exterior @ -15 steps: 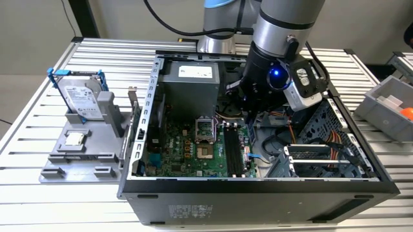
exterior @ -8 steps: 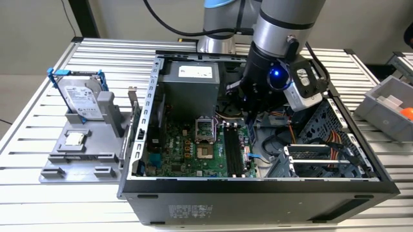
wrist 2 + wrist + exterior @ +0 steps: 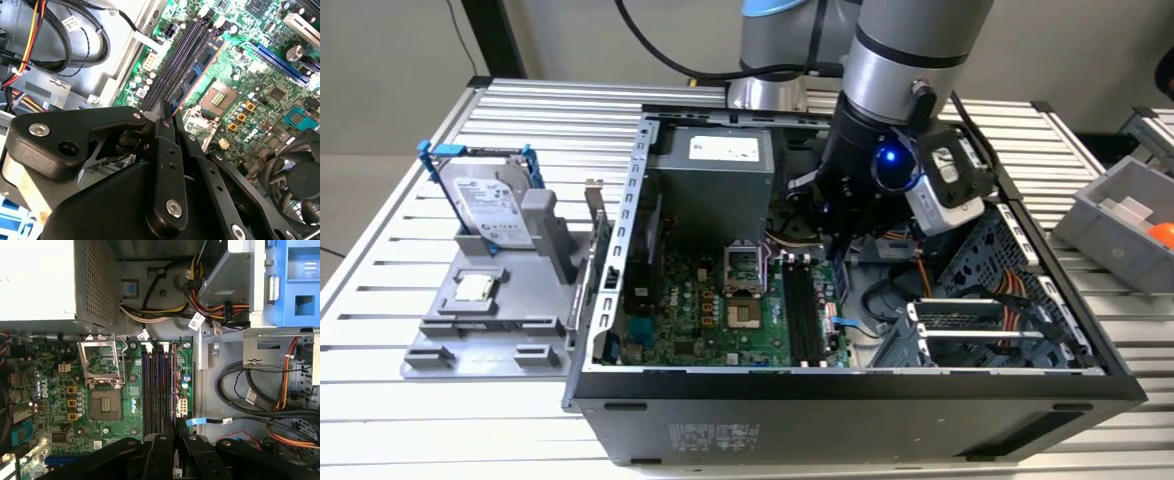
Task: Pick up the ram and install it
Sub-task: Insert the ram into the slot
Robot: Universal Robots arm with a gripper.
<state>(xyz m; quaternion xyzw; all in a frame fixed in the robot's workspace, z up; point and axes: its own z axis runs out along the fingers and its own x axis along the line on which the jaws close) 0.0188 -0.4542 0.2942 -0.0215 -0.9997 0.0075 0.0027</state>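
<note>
My gripper [image 3: 838, 235] reaches down into the open computer case [image 3: 854, 385], over the motherboard. In both wrist views its black fingers [image 3: 161, 452] are shut on the ram [image 3: 195, 75], a long thin board with dark chips. The ram [image 3: 173, 390] stands on edge, lined up with the dark memory slots [image 3: 150, 390] but still held above them. It is not yet in a slot. In the exterior view the slots [image 3: 803, 310] lie just in front of the gripper.
The processor socket [image 3: 106, 405] lies beside the slots, with the power supply [image 3: 714, 170] behind it. Cables and a drive cage [image 3: 974, 320] crowd the exterior view's right. Outside the case a grey fixture [image 3: 480, 345] holds a blue-framed hard drive [image 3: 491, 200] and a small chip [image 3: 476, 288].
</note>
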